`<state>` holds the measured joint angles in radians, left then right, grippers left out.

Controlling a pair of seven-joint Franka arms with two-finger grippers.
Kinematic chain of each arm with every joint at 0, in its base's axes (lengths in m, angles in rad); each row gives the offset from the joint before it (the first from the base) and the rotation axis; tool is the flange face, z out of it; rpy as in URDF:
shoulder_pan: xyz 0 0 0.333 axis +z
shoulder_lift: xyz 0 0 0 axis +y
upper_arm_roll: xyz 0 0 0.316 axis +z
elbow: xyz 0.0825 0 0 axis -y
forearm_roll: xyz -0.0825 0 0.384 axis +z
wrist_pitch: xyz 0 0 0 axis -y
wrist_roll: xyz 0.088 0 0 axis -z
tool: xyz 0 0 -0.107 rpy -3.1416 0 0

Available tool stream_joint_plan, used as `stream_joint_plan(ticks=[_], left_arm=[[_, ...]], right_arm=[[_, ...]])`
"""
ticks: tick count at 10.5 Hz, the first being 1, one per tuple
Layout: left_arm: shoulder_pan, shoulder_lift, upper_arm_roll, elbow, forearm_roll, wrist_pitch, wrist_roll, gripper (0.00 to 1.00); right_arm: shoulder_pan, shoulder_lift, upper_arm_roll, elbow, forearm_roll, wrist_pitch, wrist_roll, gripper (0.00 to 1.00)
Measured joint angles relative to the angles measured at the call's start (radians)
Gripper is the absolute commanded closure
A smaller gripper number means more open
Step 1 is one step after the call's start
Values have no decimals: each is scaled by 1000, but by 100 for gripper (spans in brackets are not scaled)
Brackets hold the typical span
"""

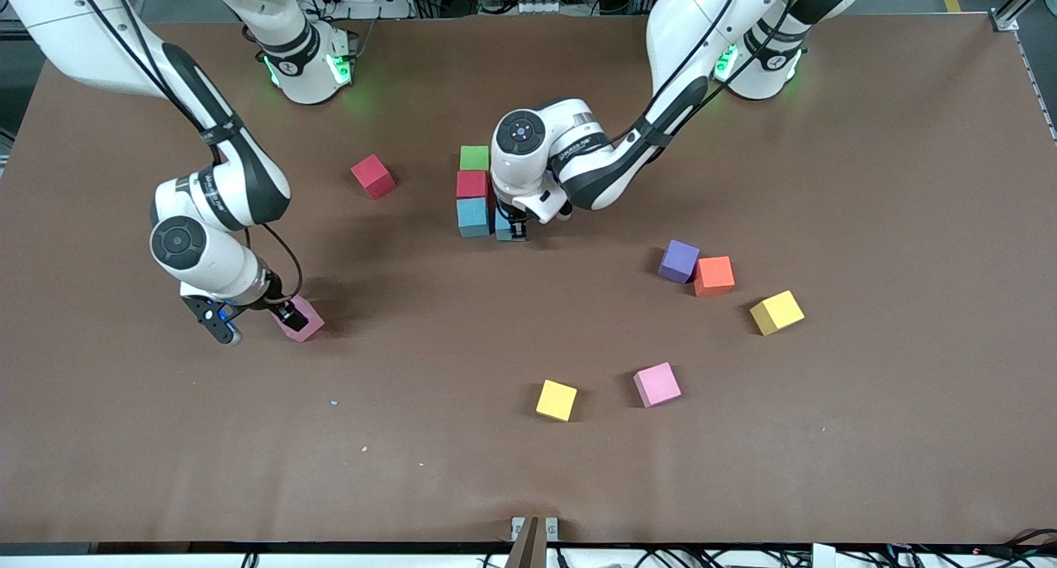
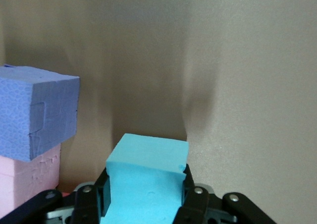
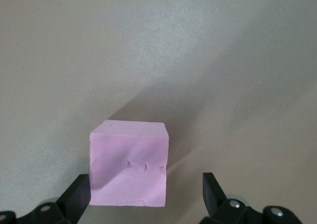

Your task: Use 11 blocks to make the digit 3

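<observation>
Starting at the right arm's end of the surface (image 1: 132,436), we see the right end effector (image 3: 146,196) still above the surface with its fingers apart over a pink block (image 3: 130,169). The block sits closer to one finger than the other, and nothing is clamped yet. A red block (image 1: 372,176) lies alone between this spot and the middle.

At mid-surface a short column is forming: a green block (image 1: 474,157), a second red block (image 1: 471,184) and a light blue block (image 1: 473,217), each touching the next. The left end effector (image 2: 144,194) is clamped on another light blue block (image 2: 147,157), held low just beside the last block of the column. We judge this to be a placing step that begins a row of the digit.

Toward the left arm's end lie a purple block (image 1: 679,261) touching an orange block (image 1: 713,275), a second pink block (image 1: 657,385) and two yellow cubes (image 1: 776,312).

Next, we think the left fingers should part and lift straight up without nudging the column. The right fingers should centre on the pink block before closing.
</observation>
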<state>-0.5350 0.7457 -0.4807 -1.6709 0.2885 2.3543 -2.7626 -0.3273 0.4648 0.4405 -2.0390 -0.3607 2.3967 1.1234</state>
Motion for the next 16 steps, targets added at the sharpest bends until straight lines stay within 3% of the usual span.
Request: stream_joint_plan(ticks=[11, 12, 13, 16], left_arm=[[-18, 26, 1, 28, 0, 0, -2, 96], [-19, 30, 1, 34, 0, 0, -3, 95], [-19, 34, 0, 40, 0, 0, -3, 94], [-24, 41, 0, 51, 0, 0, -3, 93]], right_arm=[[-5, 60, -5, 17, 0, 50, 1, 0], [-6, 70, -6, 20, 0, 50, 1, 41], [-6, 75, -7, 20, 0, 50, 1, 71], [-11, 77, -7, 39, 0, 50, -3, 84]])
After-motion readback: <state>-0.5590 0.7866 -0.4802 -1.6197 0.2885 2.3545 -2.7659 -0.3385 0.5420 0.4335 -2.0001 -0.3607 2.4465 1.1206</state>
